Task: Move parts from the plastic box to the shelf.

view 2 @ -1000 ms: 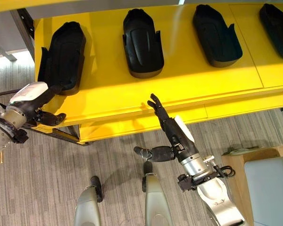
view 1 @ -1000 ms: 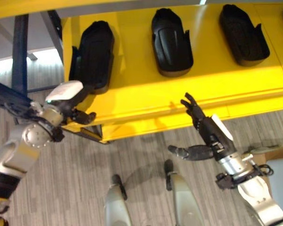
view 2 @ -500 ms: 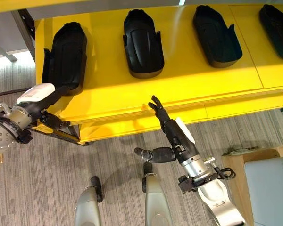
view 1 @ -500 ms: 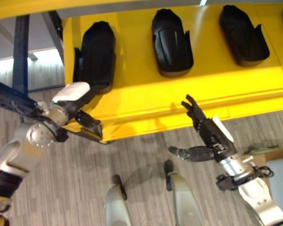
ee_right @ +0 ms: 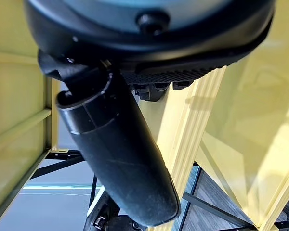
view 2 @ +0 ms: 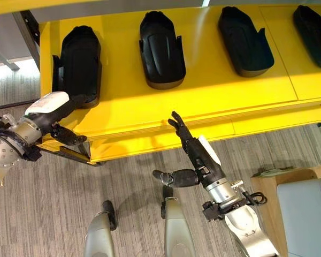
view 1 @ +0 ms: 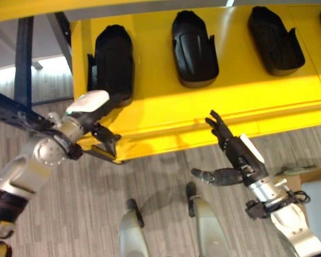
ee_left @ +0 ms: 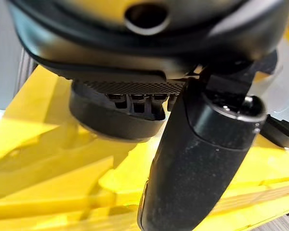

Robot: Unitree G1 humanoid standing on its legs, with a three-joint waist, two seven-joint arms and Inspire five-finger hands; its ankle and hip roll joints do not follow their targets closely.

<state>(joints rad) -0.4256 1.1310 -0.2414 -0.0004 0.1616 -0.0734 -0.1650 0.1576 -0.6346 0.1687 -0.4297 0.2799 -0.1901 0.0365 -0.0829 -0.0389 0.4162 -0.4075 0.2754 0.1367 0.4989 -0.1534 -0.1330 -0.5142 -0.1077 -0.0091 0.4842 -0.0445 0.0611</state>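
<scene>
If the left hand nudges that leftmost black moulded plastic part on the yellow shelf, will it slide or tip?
The leftmost black moulded plastic part lies flat and long on the smooth yellow shelf, so it probably slides rather than tips. Its shell shape looks rigid and light. The left hand sits at its near end.

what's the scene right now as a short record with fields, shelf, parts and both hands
shelf: yellow shelf, seen from above
parts on shelf: four black parts in a row; leftmost part, second part, third part, fourth part cut off at the view's edge
left hand: left hand at the shelf's left front corner, fingers against the near end of the leftmost part; open, holding nothing
right hand: right hand in front of the shelf edge, fingers straight, thumb out sideways, holding nothing
floor: grey floor below the shelf
</scene>
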